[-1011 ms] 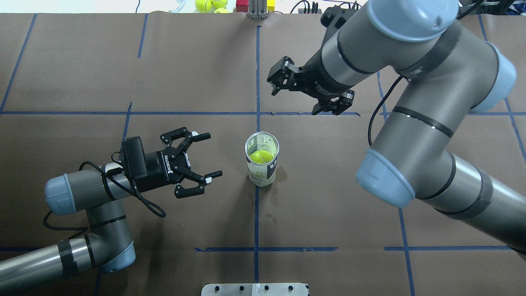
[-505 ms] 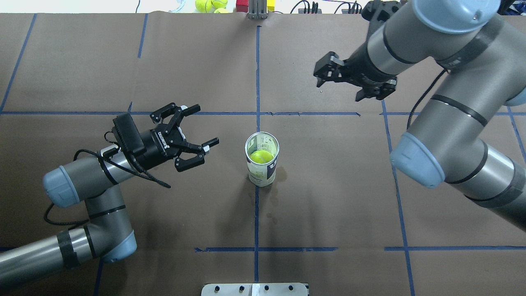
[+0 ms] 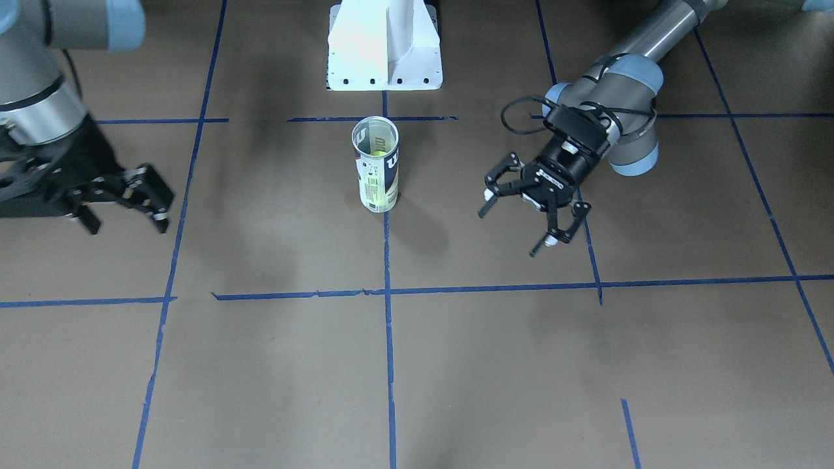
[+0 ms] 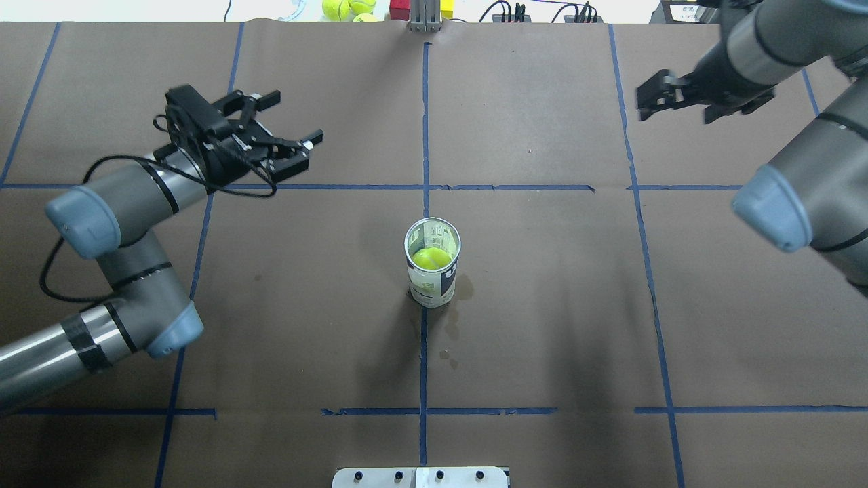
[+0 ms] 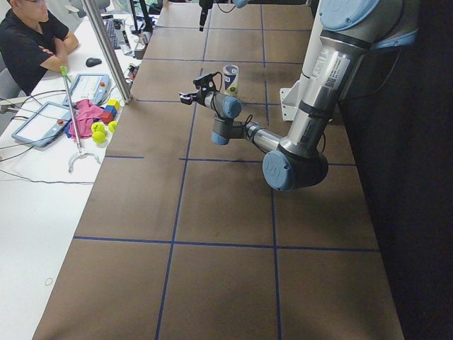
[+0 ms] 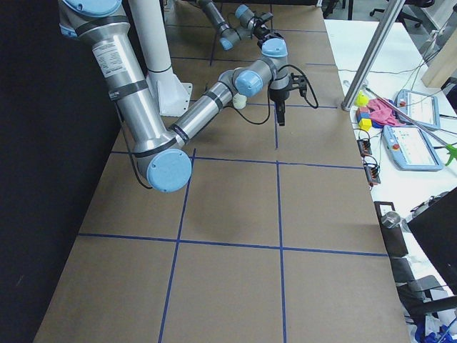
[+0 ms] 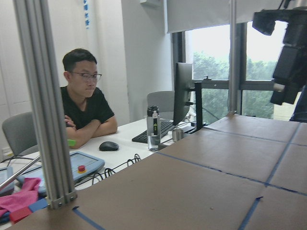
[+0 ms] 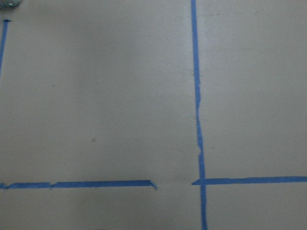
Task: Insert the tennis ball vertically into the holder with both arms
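Observation:
The holder (image 4: 432,271) stands upright at the table's middle, open end up; it also shows in the front view (image 3: 376,170) and the left view (image 5: 231,79). The tennis ball (image 4: 431,257) sits inside it, below the rim, and is seen through the opening in the front view (image 3: 377,154). My left gripper (image 4: 295,120) is open and empty, far to the holder's left and further back (image 3: 516,225). My right gripper (image 4: 692,103) is open and empty, far off at the back right (image 3: 124,207). Neither touches the holder.
Spare tennis balls (image 4: 346,8) and coloured blocks (image 4: 400,8) lie beyond the table's far edge. The white pedestal base (image 3: 384,45) stands in front of the holder. An operator (image 5: 32,39) sits at the side desk beside a metal post (image 5: 106,49).
Both grippers have drawn away from the holder: the left one mainly toward the back and slightly left, the right one to the far right. Both stayed open. Holder and ball have not moved.

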